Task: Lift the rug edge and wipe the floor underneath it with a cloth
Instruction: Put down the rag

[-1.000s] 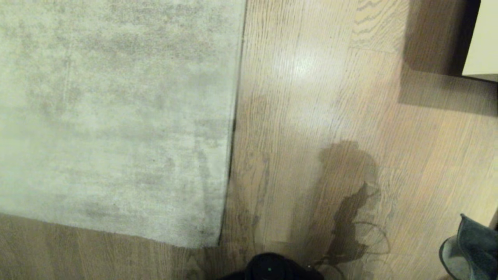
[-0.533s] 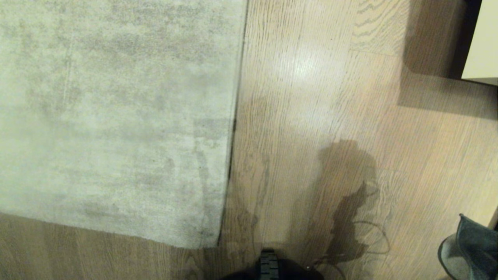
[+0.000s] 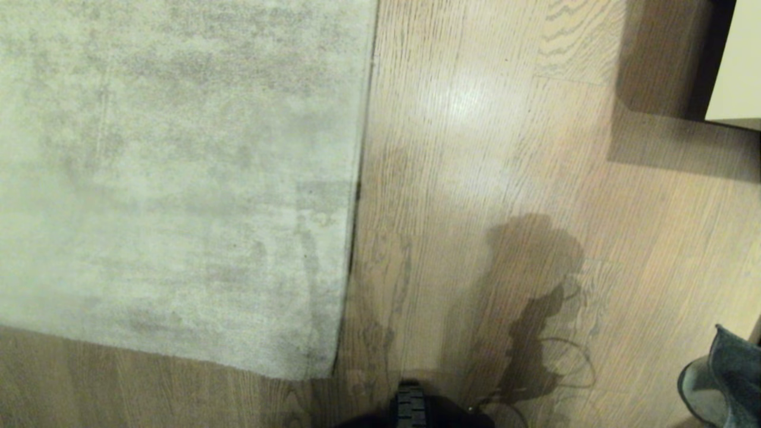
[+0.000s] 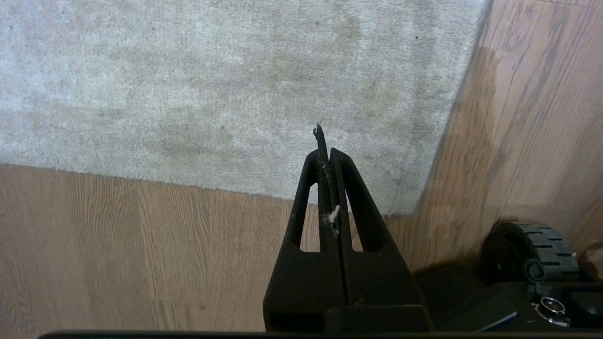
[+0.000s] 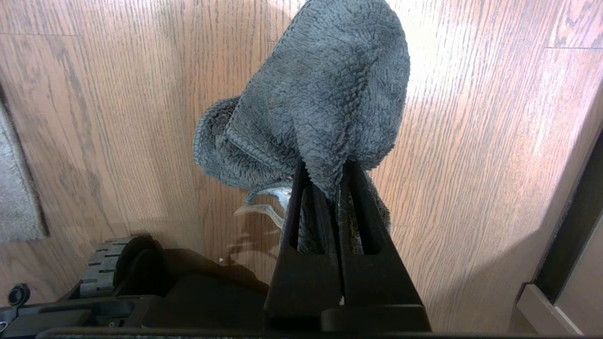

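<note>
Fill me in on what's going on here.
The right gripper is shut on the cloth, holding it above the floor beside the rug. The left gripper is shut and empty above the rug's corner. The rug lies flat; its edge is not yet lifted.

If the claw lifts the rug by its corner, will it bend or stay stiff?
The rug looks thin with a short pile, so it would probably bend and drape. It spreads far beyond the corner, so probably only the lifted part rises. The pile likely grips well.
</note>
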